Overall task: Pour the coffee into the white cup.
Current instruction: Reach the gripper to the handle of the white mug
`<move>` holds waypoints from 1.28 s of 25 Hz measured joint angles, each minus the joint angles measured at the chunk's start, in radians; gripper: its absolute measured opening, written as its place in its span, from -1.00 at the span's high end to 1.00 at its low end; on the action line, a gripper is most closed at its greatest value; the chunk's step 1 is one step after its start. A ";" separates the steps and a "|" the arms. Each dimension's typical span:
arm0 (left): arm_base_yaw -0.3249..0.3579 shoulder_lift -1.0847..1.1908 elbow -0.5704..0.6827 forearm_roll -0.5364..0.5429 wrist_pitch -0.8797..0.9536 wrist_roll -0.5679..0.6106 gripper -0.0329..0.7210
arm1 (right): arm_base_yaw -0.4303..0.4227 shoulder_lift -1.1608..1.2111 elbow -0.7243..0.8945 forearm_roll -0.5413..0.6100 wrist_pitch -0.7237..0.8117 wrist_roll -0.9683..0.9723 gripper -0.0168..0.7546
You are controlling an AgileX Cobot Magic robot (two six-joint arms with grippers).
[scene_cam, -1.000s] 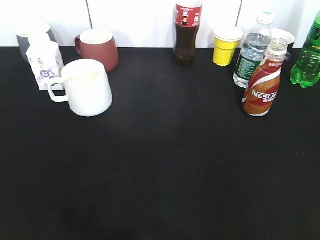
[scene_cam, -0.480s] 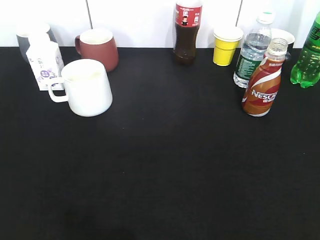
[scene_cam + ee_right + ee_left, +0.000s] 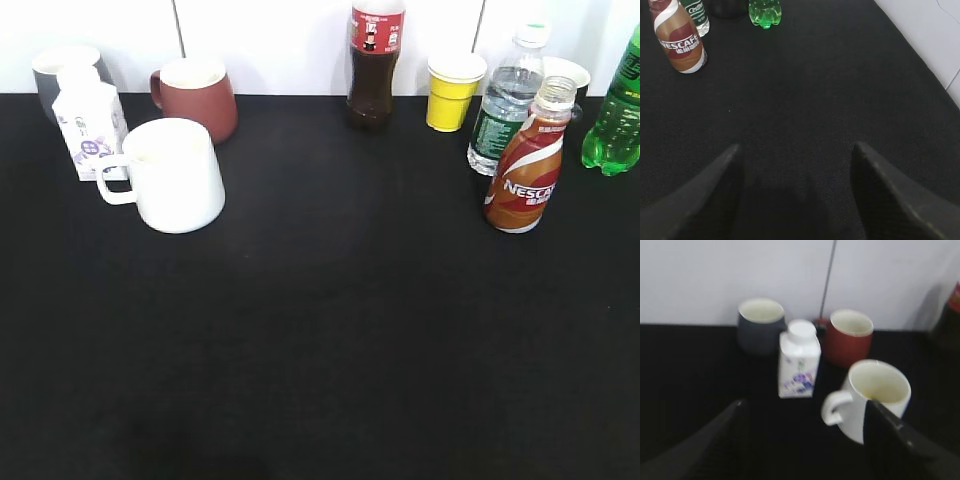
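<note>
The coffee bottle (image 3: 524, 165) with the red-brown and white NESCAFE label stands upright at the right of the black table; it also shows at the top left of the right wrist view (image 3: 680, 40). The white cup (image 3: 175, 175) stands at the left, handle pointing left; it also shows in the left wrist view (image 3: 875, 397). My left gripper (image 3: 805, 407) is open and empty, with its right finger in front of the cup's right side. My right gripper (image 3: 796, 150) is open and empty above bare table, well short of the coffee. Neither gripper shows in the exterior view.
A white milk carton (image 3: 88, 120), a dark red mug (image 3: 197, 98) and a grey cup (image 3: 60, 75) stand behind the white cup. A cola bottle (image 3: 374, 62), a yellow paper cup (image 3: 453, 92), a water bottle (image 3: 505, 105) and a green bottle (image 3: 615, 110) line the back right.
</note>
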 joint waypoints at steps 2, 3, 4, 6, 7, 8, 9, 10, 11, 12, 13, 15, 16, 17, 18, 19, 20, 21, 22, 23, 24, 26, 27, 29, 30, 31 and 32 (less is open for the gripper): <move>-0.117 0.069 0.126 -0.009 -0.196 0.000 -0.53 | 0.000 0.000 0.000 0.000 0.000 0.000 -0.36; -0.161 0.120 0.172 -0.028 -0.298 0.000 -0.53 | 0.000 0.000 0.000 0.000 0.000 0.000 -0.36; -0.203 0.207 0.218 -0.040 -0.388 0.000 -0.53 | 0.000 0.000 0.000 0.000 0.000 0.000 -0.36; -0.253 0.370 0.239 -0.050 -0.523 0.001 -0.53 | 0.000 0.000 0.000 0.000 0.000 0.000 -0.36; -0.267 0.458 0.239 -0.050 -0.605 0.003 -0.53 | 0.000 0.000 0.000 0.000 0.000 0.000 -0.36; -0.279 0.531 0.239 -0.051 -0.689 0.004 -0.53 | 0.000 0.000 0.000 0.000 0.000 0.000 -0.36; -0.289 0.592 0.239 -0.051 -0.778 0.004 -0.53 | 0.000 0.000 0.000 0.000 0.000 0.000 -0.36; -0.301 0.645 0.239 -0.047 -0.874 0.003 -0.52 | 0.000 0.000 0.000 0.000 0.000 0.000 -0.36; -0.310 0.698 0.239 -0.018 -0.960 -0.022 -0.52 | 0.000 0.000 0.000 0.000 0.000 0.000 -0.36; -0.312 0.751 0.239 0.024 -1.038 -0.062 -0.52 | 0.000 0.000 0.000 0.000 0.000 0.000 -0.36; -0.312 0.799 0.239 0.058 -1.116 -0.092 -0.52 | 0.000 0.000 0.000 0.000 0.000 0.000 -0.36; -0.312 0.880 0.238 0.109 -1.231 -0.114 -0.52 | 0.000 0.000 0.000 0.000 0.000 0.000 -0.36; -0.312 0.909 0.235 0.111 -1.252 -0.116 -0.52 | 0.000 0.000 0.000 0.000 0.000 0.000 -0.36; -0.312 0.938 0.233 0.112 -1.285 -0.117 -0.52 | 0.000 0.000 0.000 0.000 0.000 0.000 -0.36; -0.312 0.965 0.219 0.112 -1.306 -0.117 -0.52 | 0.000 0.000 0.000 0.000 0.000 0.000 -0.36; -0.312 0.983 0.204 0.112 -1.317 -0.117 -0.52 | 0.000 0.000 0.000 0.000 0.000 0.000 -0.36; -0.312 1.001 0.183 0.112 -1.323 -0.117 -0.52 | 0.000 0.000 0.000 0.000 0.000 0.000 -0.36; -0.312 1.019 0.162 0.112 -1.326 -0.117 -0.52 | 0.000 0.000 0.000 0.000 0.000 0.000 -0.36; -0.312 1.041 0.143 0.106 -1.329 -0.117 -0.52 | 0.000 0.000 0.000 0.000 0.000 0.000 -0.36; -0.312 1.064 0.125 0.091 -1.330 -0.117 -0.52 | 0.000 0.000 0.000 0.000 0.000 0.000 -0.36; -0.312 1.086 0.108 0.081 -1.330 -0.117 -0.52 | 0.000 0.000 0.000 0.000 0.000 0.000 -0.36; -0.312 1.120 0.074 0.068 -1.332 -0.117 -0.52 | 0.000 0.000 0.000 0.000 0.000 0.000 -0.36; -0.312 1.134 0.056 0.058 -1.333 -0.117 -0.50 | 0.000 0.000 0.000 0.000 0.000 0.000 -0.36; -0.312 1.153 0.033 0.043 -1.332 -0.117 -0.49 | 0.000 0.000 0.000 0.000 0.000 0.000 -0.36; -0.310 1.161 0.022 0.042 -1.333 -0.117 -0.49 | 0.000 0.000 0.000 0.000 0.000 0.000 -0.36; -0.301 1.172 0.012 0.044 -1.333 -0.117 -0.49 | 0.000 0.000 0.000 0.000 0.000 0.000 -0.36; -0.287 1.183 0.004 0.048 -1.333 -0.117 -0.49 | 0.000 0.000 0.000 0.000 0.000 0.000 -0.36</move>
